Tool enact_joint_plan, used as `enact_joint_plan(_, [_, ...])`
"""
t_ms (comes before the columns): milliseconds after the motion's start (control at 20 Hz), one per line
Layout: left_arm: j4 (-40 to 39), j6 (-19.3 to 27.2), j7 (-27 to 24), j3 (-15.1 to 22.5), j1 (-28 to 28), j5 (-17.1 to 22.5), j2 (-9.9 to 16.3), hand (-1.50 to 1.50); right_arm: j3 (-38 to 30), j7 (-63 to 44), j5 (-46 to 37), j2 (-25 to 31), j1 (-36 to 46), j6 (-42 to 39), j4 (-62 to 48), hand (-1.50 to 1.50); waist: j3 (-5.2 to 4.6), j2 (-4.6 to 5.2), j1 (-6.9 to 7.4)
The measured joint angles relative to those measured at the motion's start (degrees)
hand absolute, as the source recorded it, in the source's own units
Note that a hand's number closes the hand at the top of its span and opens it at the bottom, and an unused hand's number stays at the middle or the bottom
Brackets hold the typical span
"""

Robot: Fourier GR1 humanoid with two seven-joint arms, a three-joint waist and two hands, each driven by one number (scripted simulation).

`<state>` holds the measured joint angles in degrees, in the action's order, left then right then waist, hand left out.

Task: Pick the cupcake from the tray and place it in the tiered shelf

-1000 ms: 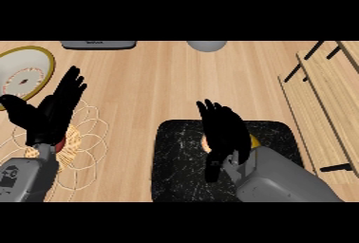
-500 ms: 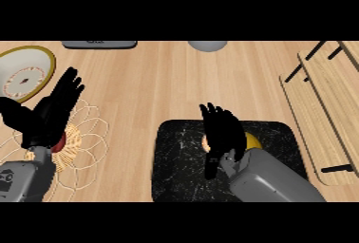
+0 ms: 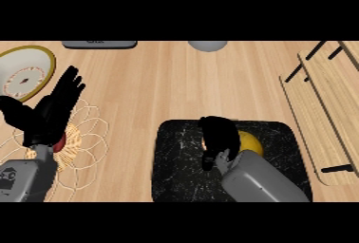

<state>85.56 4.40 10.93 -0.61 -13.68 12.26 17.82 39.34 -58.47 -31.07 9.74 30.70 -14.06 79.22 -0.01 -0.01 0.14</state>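
Two hands show: the right hand [image 3: 219, 137] curls down over the black tray [image 3: 175, 161], its fingers bent against the yellow-topped cupcake [image 3: 251, 142]. Leftward, the left hand [image 3: 52, 114] rests open, fingers up, above a wire basket [image 3: 88, 142]. Farther right stands the wooden tiered shelf [image 3: 329, 99].

- No text, label, brand, number or sign can be read anywhere on the counter.
- The dark flat device [image 3: 99, 44] at the far edge carries a small light mark, but it is too blurred to read.
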Motion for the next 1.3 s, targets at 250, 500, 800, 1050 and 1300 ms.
enact_joint_plan(250, [0.26,0.00,0.41,0.00,-0.22,-1.06,-1.10,0.00,-0.19,3.86,-4.17,-0.32,-0.40,-0.88,-1.27,1.50,-0.08,-0.36,0.03])
enact_joint_plan(500, [0.00,-0.28,-0.51,-0.26,0.40,-2.23,-2.36,0.00,0.40,4.34,-10.66,-3.33,-1.61,0.05,-1.37,1.50,-0.18,-0.45,-0.12])
enact_joint_plan(800, [0.16,-1.03,1.37,-0.78,-1.65,-1.86,-2.10,0.00,8.62,-2.39,-11.01,-6.37,-0.18,9.05,-2.74,1.50,-0.37,-0.48,0.76])
enact_joint_plan(1050, [-0.54,-0.65,1.99,-0.31,-2.54,-2.50,-2.94,0.00,12.73,-5.17,-10.04,-8.05,2.81,15.70,-1.79,1.50,-0.14,-0.16,1.09])
enact_joint_plan(1300, [-0.47,-0.84,1.03,-0.52,-0.93,-2.67,-2.95,0.00,10.65,-5.33,-14.13,-8.78,4.94,23.65,4.44,1.50,-0.02,-0.46,0.84])
